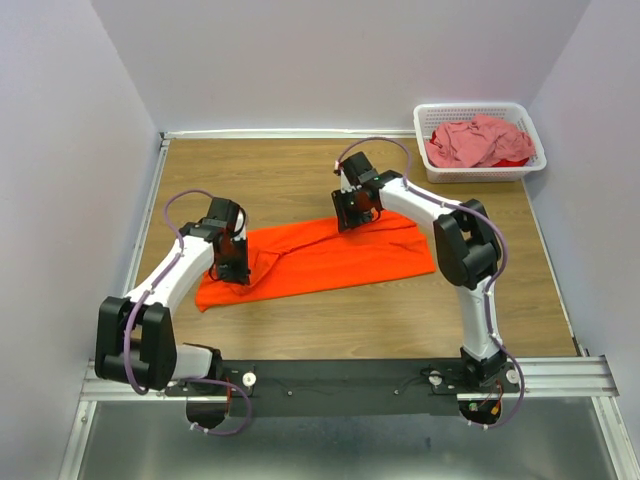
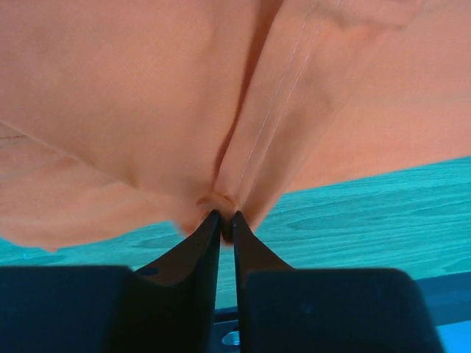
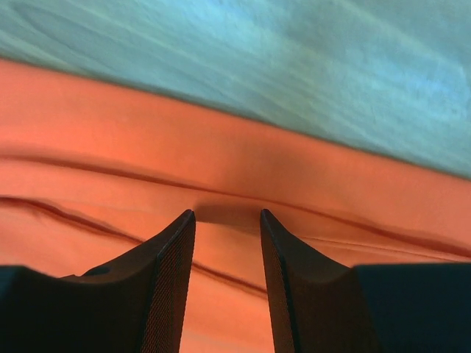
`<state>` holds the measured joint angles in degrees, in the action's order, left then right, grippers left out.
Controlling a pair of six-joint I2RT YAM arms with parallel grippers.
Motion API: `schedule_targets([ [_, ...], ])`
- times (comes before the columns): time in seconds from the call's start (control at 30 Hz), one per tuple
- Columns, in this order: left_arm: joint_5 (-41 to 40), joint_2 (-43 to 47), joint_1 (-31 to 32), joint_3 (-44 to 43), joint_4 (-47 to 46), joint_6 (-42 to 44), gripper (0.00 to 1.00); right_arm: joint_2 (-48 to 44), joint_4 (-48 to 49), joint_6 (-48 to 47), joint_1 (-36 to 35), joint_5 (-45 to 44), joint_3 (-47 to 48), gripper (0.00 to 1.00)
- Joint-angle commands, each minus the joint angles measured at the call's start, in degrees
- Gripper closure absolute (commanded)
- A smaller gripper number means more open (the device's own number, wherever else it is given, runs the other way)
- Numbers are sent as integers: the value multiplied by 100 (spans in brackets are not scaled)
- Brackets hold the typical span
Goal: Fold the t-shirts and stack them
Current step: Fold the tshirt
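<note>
The bright orange t-shirt (image 1: 320, 255) lies as a long band across the middle of the table. My left gripper (image 1: 238, 272) is at its left end; in the left wrist view that gripper (image 2: 227, 217) is shut on a small pinched fold of the orange t-shirt (image 2: 147, 110), which rises in creases from the tips. At the band's far edge, right of centre, is my right gripper (image 1: 355, 218). It (image 3: 227, 213) stands open in its own view, tips down on the orange t-shirt (image 3: 110, 140). A dusty pink t-shirt (image 1: 475, 140) lies crumpled in the basket.
A white lattice basket (image 1: 480, 107) stands at the table's back right corner, with something red beside the pink cloth. Bare wooden tabletop (image 1: 280, 170) surrounds the orange band. Pale walls close in the left, back and right sides.
</note>
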<state>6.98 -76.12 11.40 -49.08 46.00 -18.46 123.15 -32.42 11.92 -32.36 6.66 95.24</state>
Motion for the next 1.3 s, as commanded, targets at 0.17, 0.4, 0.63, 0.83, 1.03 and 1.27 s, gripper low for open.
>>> schedule_targets([
  [0.17,-109,264,38,-295,-117,-123,56,78,-1449,-15,-165,-340,381,52],
  [0.4,-22,352,73,-471,-915,245,50,-344,-1776,248,-192,-629,214,55],
  [0.63,-432,-508,942,-1303,-1884,1009,50,-678,-1654,670,272,-1334,-40,56],
  [0.83,-935,-1711,1697,-2236,-2130,1599,53,-1319,-1153,1188,1211,-1037,-787,55],
  [1.03,-1156,-2801,2392,-3168,-2455,2311,54,-2110,-160,1909,2206,-147,-2008,47],
  [1.27,-112,-3866,2692,-4248,-2921,2557,54,-2664,105,2095,2585,-226,-2642,32],
])
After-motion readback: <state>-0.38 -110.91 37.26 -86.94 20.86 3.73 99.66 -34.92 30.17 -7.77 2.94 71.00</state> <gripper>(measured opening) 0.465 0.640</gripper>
